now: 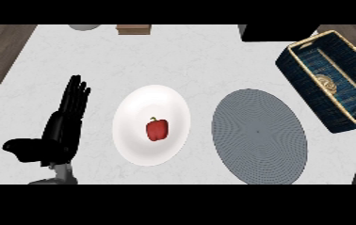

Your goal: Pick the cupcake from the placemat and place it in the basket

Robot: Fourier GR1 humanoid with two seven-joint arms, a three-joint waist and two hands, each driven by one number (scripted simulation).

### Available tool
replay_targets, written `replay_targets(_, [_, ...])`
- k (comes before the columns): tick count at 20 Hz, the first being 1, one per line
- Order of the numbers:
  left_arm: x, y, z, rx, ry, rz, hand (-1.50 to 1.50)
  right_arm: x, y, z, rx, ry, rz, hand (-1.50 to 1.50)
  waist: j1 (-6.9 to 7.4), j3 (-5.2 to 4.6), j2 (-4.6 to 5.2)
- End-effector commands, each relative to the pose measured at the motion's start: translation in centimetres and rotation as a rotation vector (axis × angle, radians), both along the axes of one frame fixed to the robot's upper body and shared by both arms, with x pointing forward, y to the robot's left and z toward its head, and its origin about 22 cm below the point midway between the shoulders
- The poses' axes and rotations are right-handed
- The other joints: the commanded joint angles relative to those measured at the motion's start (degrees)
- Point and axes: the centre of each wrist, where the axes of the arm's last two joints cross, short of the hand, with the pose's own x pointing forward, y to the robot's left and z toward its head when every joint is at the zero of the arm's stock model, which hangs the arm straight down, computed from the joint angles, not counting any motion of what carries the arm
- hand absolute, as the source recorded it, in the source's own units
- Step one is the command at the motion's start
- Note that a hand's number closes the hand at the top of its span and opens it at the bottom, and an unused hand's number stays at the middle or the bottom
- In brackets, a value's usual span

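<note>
The robot's black left hand (60, 129) shows at the near left of the white marbled counter (195, 59). It is resting, with fingers straight and pointing toward the far side and the thumb spread out to the left. It has hold of nothing and touches none of the objects.

Just to its right lies an oval-looking white plate (139, 144), and a small red bell pepper (157, 129) sits near the plate's middle. To the right of the plate, apart from it, lies a round grey woven placemat (259, 137) with a ringed texture. Its near edge runs down to the lower edge of the view.

At the far right stands a dark blue woven basket (300, 80) with a tan rim. It is set at an angle and partly cut off by the right edge. On the basket's floor lies a small round tan thing with a swirled top, which looks to be the cupcake (325, 83) seen from above. It is well apart from the placemat.

Along the far edge, a grey rounded object (84, 27), a brown wooden block (133, 29) and a dark box-like shape (278, 32) are only partly in view.
</note>
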Motion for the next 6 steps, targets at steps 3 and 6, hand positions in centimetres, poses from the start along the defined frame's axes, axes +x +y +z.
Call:
replay_targets(3, [-0.5,0.9,0.1,0.003,-0.008,-0.004,0.0,-6.9,1.5,1.3,0.046,-0.084,0.045,-1.5,0.25,0.05,0.15])
replay_targets(6, [0.4,0.3,0.5,0.006,-0.021,-0.031,0.0,-9.2,3.0,0.7,0.045,-0.099,0.057,-1.5,0.49,0.05,0.29])
